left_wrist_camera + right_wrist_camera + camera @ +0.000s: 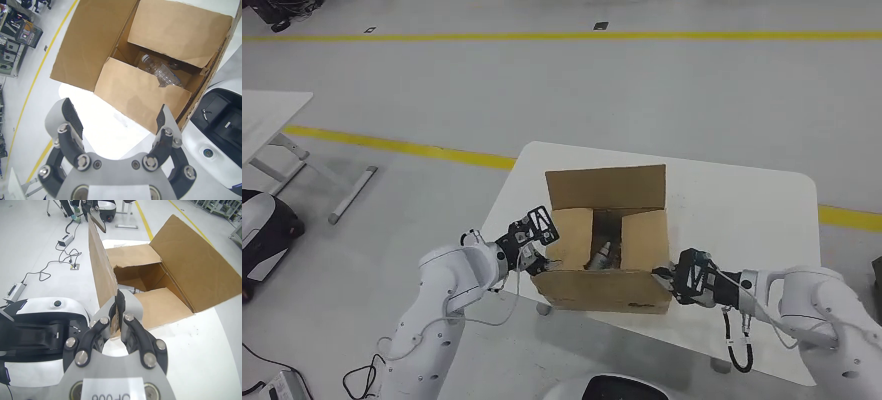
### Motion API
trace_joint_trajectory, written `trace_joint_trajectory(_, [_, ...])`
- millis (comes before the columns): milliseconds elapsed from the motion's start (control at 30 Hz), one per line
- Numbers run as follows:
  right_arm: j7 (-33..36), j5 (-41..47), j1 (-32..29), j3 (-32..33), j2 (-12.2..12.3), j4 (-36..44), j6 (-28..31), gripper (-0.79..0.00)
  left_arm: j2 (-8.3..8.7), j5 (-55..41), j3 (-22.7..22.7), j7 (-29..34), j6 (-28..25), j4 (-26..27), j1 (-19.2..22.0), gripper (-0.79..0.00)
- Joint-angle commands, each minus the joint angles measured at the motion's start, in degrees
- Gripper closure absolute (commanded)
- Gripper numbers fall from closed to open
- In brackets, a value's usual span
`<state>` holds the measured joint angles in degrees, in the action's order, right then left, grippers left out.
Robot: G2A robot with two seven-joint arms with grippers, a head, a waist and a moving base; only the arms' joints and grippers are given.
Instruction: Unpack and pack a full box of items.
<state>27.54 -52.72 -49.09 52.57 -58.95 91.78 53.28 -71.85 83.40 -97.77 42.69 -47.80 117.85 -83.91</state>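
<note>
A brown cardboard box (607, 235) stands on the white table (742, 200) with its front and back flaps open and its side flaps folded in. Inside lies a clear plastic bottle (162, 73) with a white cap, partly hidden by a side flap; the top view shows the bottle (602, 252) through the gap between flaps. My left gripper (117, 119) is open with nothing between its fingers, just off the box's left corner (539, 222). My right gripper (118, 306) is shut on the upright front flap (100, 272) at the box's right front corner (670, 278).
The box sits near the table's front edge, with bare table behind and to its right. A second table (272, 110) stands far left. Cables and power boxes (15, 289) lie on the floor. Yellow lines (402, 148) cross the floor.
</note>
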Motion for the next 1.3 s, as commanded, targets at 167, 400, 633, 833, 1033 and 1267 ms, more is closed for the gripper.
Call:
trace_joint_trajectory(167, [-1.8, 1.7, -0.7, 1.0, 0.2, -0.6, -0.1, -0.785, 0.89, 1.3, 0.4, -1.7, -3.4, 0.7, -0.5, -0.785])
trace_joint_trajectory(400, [-7.1, 8.6, -3.7, 6.2, 1.2, -0.4, 2.4, -0.785, 1.87, 3.2, 0.3, -6.0, -7.7, 1.6, -1.5, -0.785])
trace_joint_trajectory(633, [-3.8, 20.2, -3.6, 4.8, 1.2, -4.6, 1.8, 0.0, 3.89, 9.3, 1.7, -13.6, -10.2, 3.4, -4.1, -0.785])
trace_joint_trajectory(833, [6.2, 29.5, 1.8, -4.1, -0.5, -8.8, 0.7, 0.0, 6.19, 12.9, 1.5, -20.0, -10.2, 2.4, -5.7, -0.785])
trace_joint_trajectory(1033, [10.1, 33.4, 5.7, -10.5, -2.6, -13.7, 1.4, 0.0, 7.65, 13.0, 0.7, -22.0, -10.2, 1.3, -6.0, -0.785])
trace_joint_trajectory(1267, [12.8, 34.3, 7.5, -15.2, -4.2, -17.6, 2.6, 0.0, 7.93, 8.6, -0.4, -19.3, -7.3, -0.5, -4.9, -0.785])
